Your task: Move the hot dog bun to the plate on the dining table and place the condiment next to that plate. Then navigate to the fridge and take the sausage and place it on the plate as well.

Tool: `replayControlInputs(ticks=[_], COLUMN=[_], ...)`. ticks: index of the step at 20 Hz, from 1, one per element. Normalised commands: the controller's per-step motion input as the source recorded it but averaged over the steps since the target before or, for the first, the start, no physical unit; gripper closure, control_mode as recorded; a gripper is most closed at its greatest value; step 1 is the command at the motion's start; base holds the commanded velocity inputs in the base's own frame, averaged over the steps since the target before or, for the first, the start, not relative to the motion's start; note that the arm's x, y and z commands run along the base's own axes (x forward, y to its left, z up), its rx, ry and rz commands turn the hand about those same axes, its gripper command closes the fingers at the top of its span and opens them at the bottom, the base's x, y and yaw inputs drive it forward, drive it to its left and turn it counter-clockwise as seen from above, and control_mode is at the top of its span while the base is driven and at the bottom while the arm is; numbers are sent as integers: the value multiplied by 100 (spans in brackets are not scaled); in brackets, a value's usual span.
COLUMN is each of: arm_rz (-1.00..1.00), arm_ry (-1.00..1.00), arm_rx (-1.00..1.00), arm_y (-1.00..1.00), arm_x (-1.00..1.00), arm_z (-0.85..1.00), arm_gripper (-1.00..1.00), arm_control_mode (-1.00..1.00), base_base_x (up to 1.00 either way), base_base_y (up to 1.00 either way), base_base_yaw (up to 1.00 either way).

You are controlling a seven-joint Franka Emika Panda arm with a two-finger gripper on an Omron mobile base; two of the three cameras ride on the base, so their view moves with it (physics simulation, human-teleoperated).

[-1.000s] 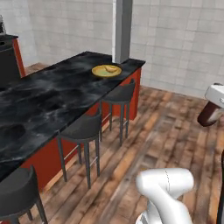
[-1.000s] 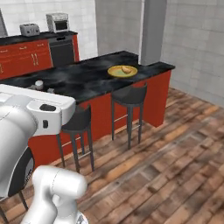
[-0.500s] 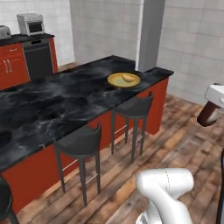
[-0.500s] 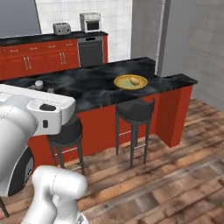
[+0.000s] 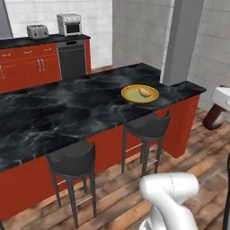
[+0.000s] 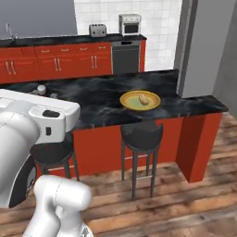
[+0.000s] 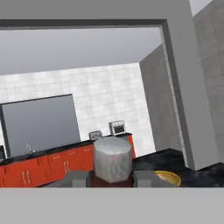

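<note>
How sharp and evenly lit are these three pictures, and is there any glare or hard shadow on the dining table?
Left base view: flat, even light, no glare on the dining table; plate slightly soft. Right base view: same flat light, only faint shade under the stools. Hand view: blocky and soft, the condiment between the end effector fingertips looks coarse.

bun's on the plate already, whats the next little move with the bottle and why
Probably drive a bit closer to the dining table. The hot dog bun already lies on the plate, while the tool holds the condiment off to the side of the table, not above the marble beside the plate.
</note>
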Motion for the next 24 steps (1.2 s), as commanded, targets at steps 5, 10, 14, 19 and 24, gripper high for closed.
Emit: replayControlInputs(ticks=[5, 10, 14, 19, 24], arm_rz=[0, 0, 0, 0, 0], arm_ry=[0, 0, 0, 0, 0], arm_rx=[0, 0, 0, 0, 0], arm_y=[0, 0, 0, 0, 0], arm_x=[0, 0, 0, 0, 0], arm_z=[0, 0, 0, 0, 0], arm_gripper=[100, 100, 100, 100, 100], arm_control_mode=[100, 100, 100, 100, 100], base_base_x=[77, 90, 79, 55, 41], base_base_y=[-66, -54, -34, -1, 0], base_base_yaw=[41, 38, 31, 11, 6])
